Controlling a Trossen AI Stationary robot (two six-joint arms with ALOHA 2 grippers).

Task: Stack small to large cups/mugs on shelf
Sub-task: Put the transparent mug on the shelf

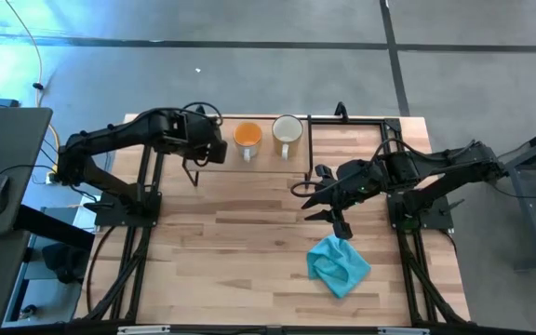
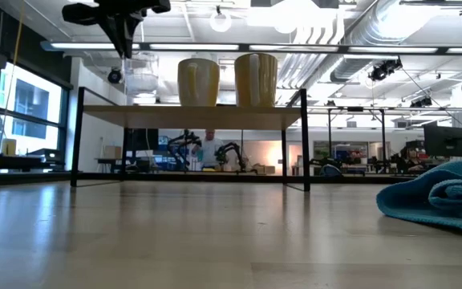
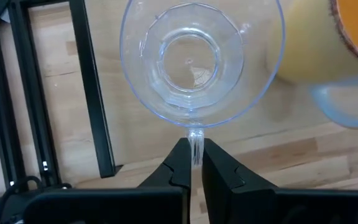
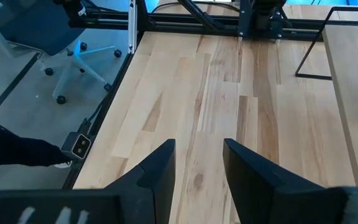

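Note:
The shelf [image 2: 191, 117] stands at the table's far side. On its board sit the orange mug [image 1: 247, 137] and, right of it, the cream-white mug [image 1: 288, 133], both upright. Left of the orange mug is the small clear glass cup [image 3: 194, 59], seen faintly in the low view as the cup [image 2: 144, 84]. My left gripper [image 3: 196, 163] is above it and shut on it. My right gripper [image 1: 328, 200] stands open over the table's right half, with nothing between its fingers [image 4: 160, 165]. My left gripper pinches a thin clear piece [image 3: 196, 144] that sticks out from the glass cup's side, just below its rim, between its two fingertips. The fingers come from above, pointing steeply down. The cup stays upright, mouth up; whether its base touches the shelf board I cannot tell.
A crumpled teal-blue cloth [image 1: 340, 263] lies on the table near my right gripper, toward the near edge. A black wire frame [image 1: 356, 119] stands right of the shelf. Bare wood stretches across the table's middle and near left.

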